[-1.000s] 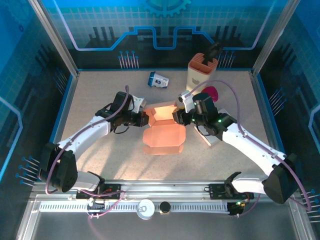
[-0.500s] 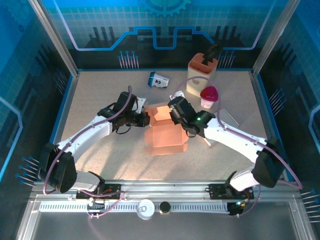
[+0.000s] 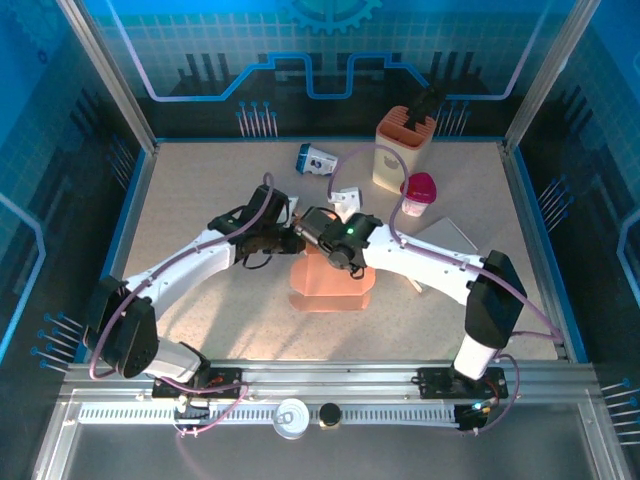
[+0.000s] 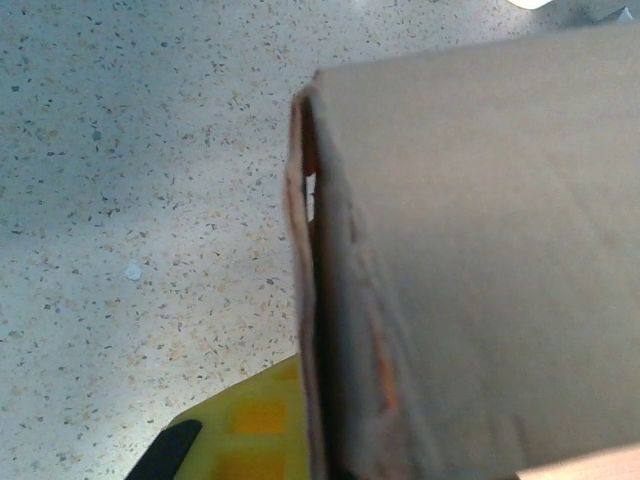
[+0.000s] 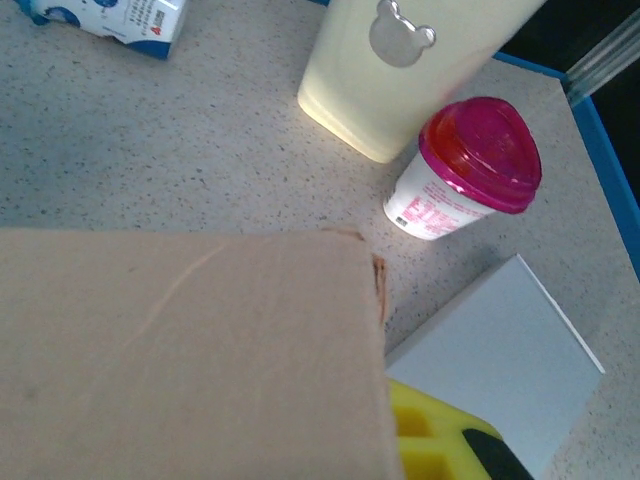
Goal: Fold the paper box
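Top: box (image 3: 330, 285) sits mid-table, long axis roughly 12–6. The left gripper (image 3: 288, 240) is at its 10 o'clock corner, seemingly pinching the wall. The right gripper (image 3: 312, 232) is at the 1 o'clock corner, pressed together; whether it grips anything is unclear.
Left wrist: box (image 4: 480, 250) wall edge runs 12–6, panel toward 3.
Right wrist: box (image 5: 180, 350) panel lies close below, toward 8.

The right claw (image 3: 318, 232) has closed and swung left over the paper box (image 3: 335, 287).
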